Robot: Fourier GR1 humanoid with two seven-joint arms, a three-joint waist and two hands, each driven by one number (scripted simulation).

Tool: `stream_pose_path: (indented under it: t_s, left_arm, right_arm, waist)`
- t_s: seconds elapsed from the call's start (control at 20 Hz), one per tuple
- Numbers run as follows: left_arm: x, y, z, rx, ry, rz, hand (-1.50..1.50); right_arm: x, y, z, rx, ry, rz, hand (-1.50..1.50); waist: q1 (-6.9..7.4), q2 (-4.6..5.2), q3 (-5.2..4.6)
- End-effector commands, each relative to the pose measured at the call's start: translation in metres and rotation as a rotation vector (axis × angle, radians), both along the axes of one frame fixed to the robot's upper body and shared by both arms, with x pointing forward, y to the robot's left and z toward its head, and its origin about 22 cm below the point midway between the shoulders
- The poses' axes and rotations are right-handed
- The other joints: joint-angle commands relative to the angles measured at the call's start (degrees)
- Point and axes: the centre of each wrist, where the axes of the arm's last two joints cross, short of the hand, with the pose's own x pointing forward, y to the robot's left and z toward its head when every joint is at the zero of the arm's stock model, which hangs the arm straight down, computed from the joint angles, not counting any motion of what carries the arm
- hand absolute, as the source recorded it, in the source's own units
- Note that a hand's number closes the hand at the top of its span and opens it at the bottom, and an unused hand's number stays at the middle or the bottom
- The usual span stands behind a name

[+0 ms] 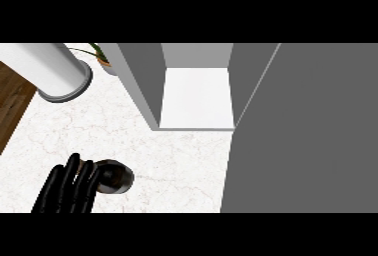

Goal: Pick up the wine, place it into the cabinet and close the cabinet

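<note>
Left hand [68, 189] round wine [117, 179]; cabinet [198, 100] beyond

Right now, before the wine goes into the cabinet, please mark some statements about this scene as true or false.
1. The cabinet stands open. True.
2. The wine is inside the cabinet. False: it is on the counter, in front of the cabinet.
3. The left hand curls round the wine. True.
4. Both hands show. False: only the left hand shows, at the lower left.
5. A plant stands left of the cabinet. True.
</note>
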Motion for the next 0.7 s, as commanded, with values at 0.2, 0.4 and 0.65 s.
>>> stream_pose_path:
  t_s: [0.2, 0.4, 0.65]
  left_arm:
    - [-0.005, 0.044, 0.029, -0.028, -0.085, 0.085, -1.5]
    - [0.004, 0.053, 0.005, -0.026, -0.052, 0.117, -1.5]
    - [0.016, 0.073, -0.008, -0.069, 0.025, 0.094, -1.5]
  right_arm:
    - [-0.017, -0.016, 0.011, 0.016, -0.035, 0.006, -1.5]
    - [-0.017, -0.015, 0.014, 0.002, -0.036, -0.002, -1.5]
    - [-0.013, -0.013, 0.013, 0.013, -0.059, -0.007, -1.5]
  waist:
    - [-0.39, 0.2, 0.03]
    - [-0.11, 0.11, -0.01]
    - [-0.16, 0.14, -0.05]
